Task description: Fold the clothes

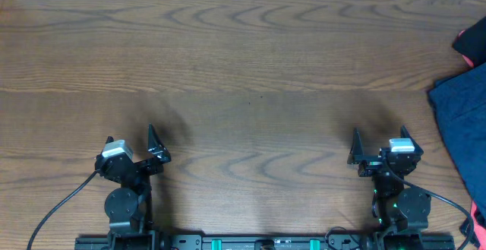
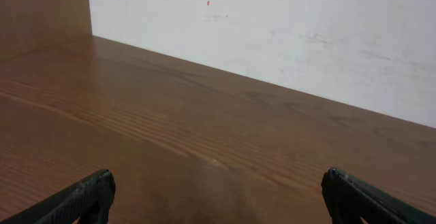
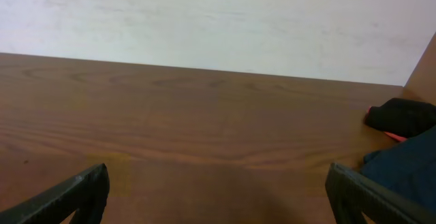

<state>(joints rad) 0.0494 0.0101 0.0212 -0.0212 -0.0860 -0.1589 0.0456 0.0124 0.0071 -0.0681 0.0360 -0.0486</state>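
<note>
A dark navy cloth (image 1: 463, 121), the clothes, lies at the table's right edge, partly cut off by the frame, so its shape does not show. It also shows at the right edge of the right wrist view (image 3: 405, 173). My left gripper (image 1: 130, 137) is open and empty, well above bare wood near the front left; its view (image 2: 216, 183) shows only table between the fingers. My right gripper (image 1: 380, 136) is open and empty near the front right, a short way left of the navy cloth, not touching it (image 3: 218, 180).
A black item with a red edge (image 1: 472, 43) lies at the far right, behind the navy cloth; it also shows in the right wrist view (image 3: 402, 117). A red bit (image 1: 479, 221) shows at the front right corner. A white wall runs behind the wooden table (image 1: 243, 52).
</note>
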